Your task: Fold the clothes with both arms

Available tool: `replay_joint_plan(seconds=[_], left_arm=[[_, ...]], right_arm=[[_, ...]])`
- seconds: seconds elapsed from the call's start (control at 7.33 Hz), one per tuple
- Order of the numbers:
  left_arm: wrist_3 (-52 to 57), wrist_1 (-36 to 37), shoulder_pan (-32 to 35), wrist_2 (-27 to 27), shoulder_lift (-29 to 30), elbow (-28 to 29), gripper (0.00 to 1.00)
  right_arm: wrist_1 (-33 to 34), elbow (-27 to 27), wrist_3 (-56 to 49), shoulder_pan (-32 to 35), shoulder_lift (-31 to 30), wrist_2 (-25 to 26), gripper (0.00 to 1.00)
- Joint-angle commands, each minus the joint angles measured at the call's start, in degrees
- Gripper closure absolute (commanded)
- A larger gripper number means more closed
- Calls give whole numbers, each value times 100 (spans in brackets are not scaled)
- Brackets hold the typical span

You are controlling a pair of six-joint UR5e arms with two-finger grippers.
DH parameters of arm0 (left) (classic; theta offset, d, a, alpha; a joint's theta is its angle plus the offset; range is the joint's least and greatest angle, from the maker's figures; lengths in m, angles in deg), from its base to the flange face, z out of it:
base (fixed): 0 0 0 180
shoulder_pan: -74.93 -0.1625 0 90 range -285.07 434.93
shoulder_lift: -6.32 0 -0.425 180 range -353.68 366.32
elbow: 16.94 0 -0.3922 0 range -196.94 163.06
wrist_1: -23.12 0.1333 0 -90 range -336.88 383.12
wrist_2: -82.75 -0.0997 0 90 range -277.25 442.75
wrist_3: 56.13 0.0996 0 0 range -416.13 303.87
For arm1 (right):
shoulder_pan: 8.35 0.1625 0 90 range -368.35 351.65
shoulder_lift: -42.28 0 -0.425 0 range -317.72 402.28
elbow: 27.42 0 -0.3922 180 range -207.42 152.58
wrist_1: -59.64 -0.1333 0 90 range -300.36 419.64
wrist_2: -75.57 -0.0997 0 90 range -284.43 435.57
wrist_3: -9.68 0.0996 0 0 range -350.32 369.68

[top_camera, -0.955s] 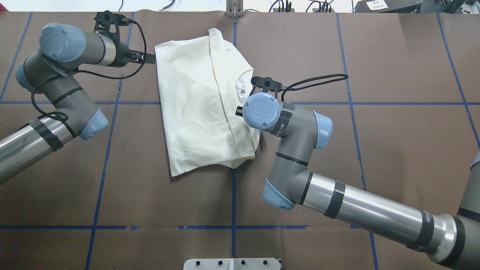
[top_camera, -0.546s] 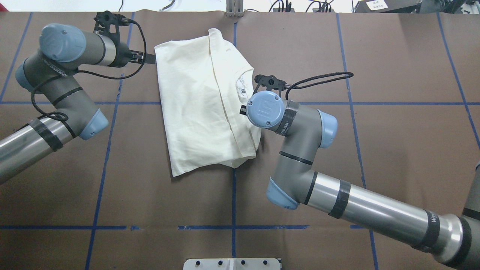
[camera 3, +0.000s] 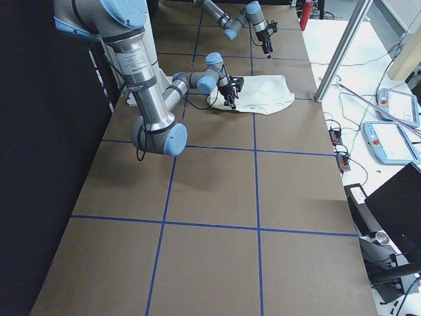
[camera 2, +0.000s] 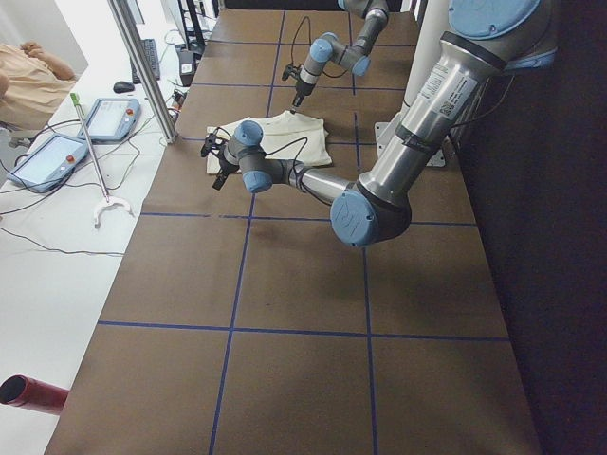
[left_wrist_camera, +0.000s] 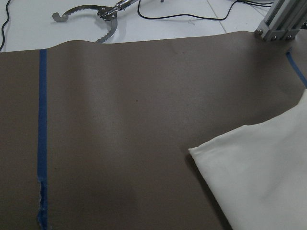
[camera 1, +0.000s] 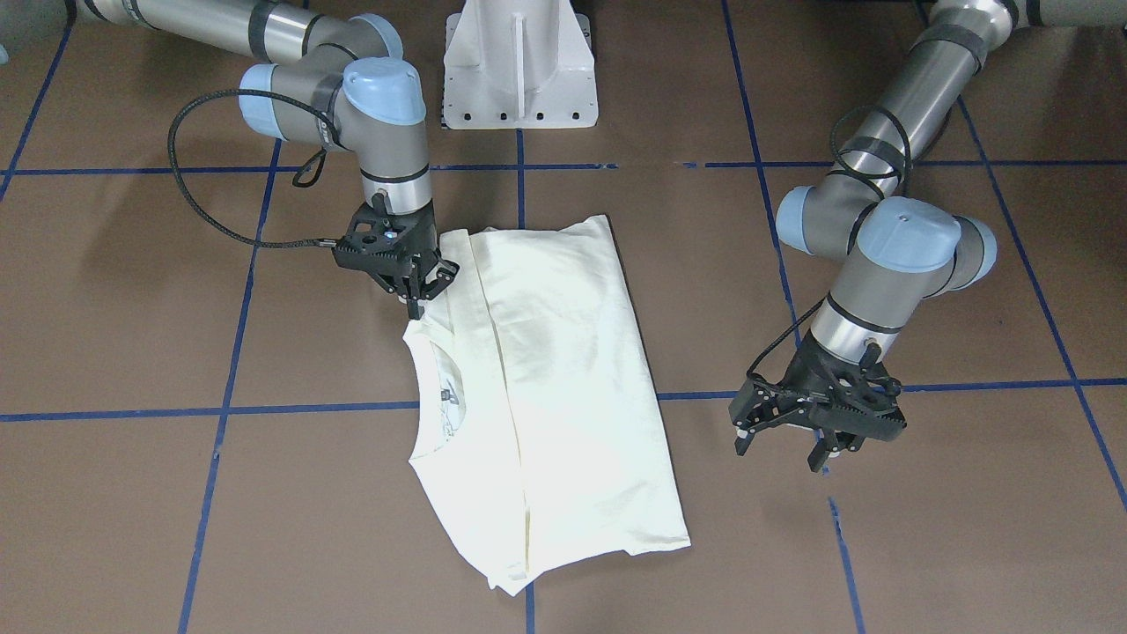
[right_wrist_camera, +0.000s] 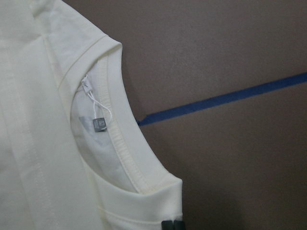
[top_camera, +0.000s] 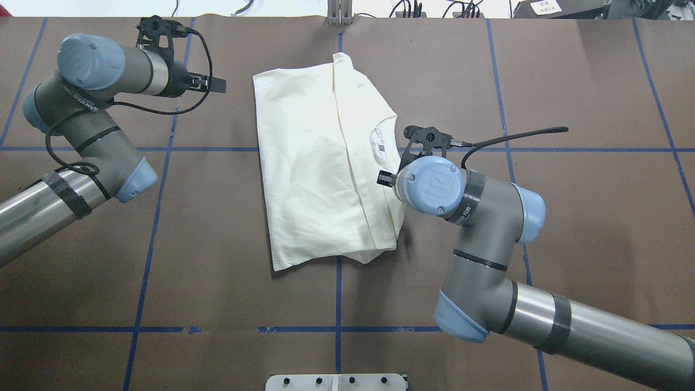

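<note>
The cream-white shirt (top_camera: 320,163) lies folded lengthwise on the brown table, plain side up, its collar (right_wrist_camera: 120,143) and neck label on the right side in the overhead view. My right gripper (camera 1: 421,301) is shut on the shirt's (camera 1: 563,379) shoulder edge beside the collar; in the overhead view the wrist hides most of it. My left gripper (camera 1: 779,449) hangs open with nothing in it, a short gap away from the shirt's far left corner (left_wrist_camera: 196,151). No print shows.
The white pedestal base (camera 1: 519,62) stands at the robot's side of the table. An aluminium post (top_camera: 339,13) rises at the far edge. Blue tape lines (top_camera: 336,293) grid the brown cover. Beyond the far edge lie control tablets (camera 2: 104,118) and a grabber tool (left_wrist_camera: 96,12).
The right gripper has moved to the overhead view's right and dragged the shirt along. The left gripper stayed put, so the shirt's corner now lies apart from it.
</note>
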Motion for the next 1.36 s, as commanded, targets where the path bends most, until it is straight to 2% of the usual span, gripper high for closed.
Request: replay_joint_plan(seconds=[0.0, 0.41, 0.55, 0.82, 0.96, 1.23], left_arm=[[2, 0, -3, 0, 1, 0, 0], [-7, 0, -21, 0, 18, 0, 0], [-7, 0, -21, 0, 10, 0, 0], [2, 0, -21, 0, 10, -9, 0], [2, -9, -29, 0, 10, -9, 0], [2, -9, -30, 0, 10, -9, 0]], right_arm=[[2, 572, 33, -293, -552, 173, 100], [2, 724, 33, -451, -695, 313, 98], [2, 724, 33, -539, -695, 436, 1], [37, 968, -160, -627, -642, 490, 0], [106, 1222, -865, -811, -651, 534, 0], [98, 1295, -1641, -1442, -677, 1101, 0]])
